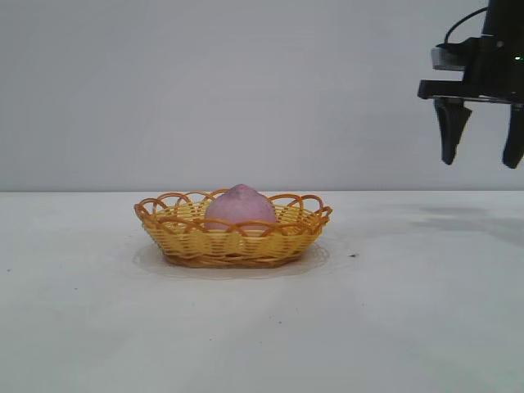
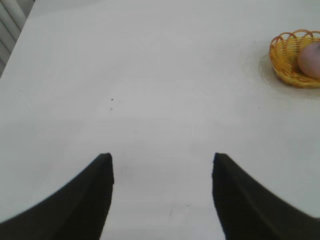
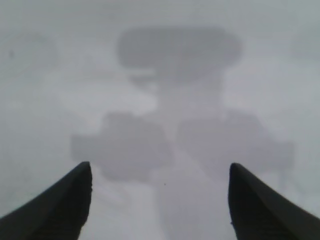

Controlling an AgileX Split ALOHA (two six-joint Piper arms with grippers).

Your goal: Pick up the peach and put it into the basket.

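Observation:
The pink-mauve peach (image 1: 239, 206) lies inside the yellow wicker basket (image 1: 233, 244) on the white table, left of centre in the exterior view. Basket (image 2: 287, 62) and peach (image 2: 311, 60) also show far off at the edge of the left wrist view. My right gripper (image 1: 481, 162) hangs open and empty high above the table's right side, well clear of the basket. In its wrist view (image 3: 160, 167) only bare table and its own shadow lie below. My left gripper (image 2: 162, 157) is open and empty over bare table, out of the exterior view.
The white table (image 1: 393, 311) stretches flat around the basket. A pale wall stands behind it. The table's edge shows at the corner of the left wrist view (image 2: 15, 35).

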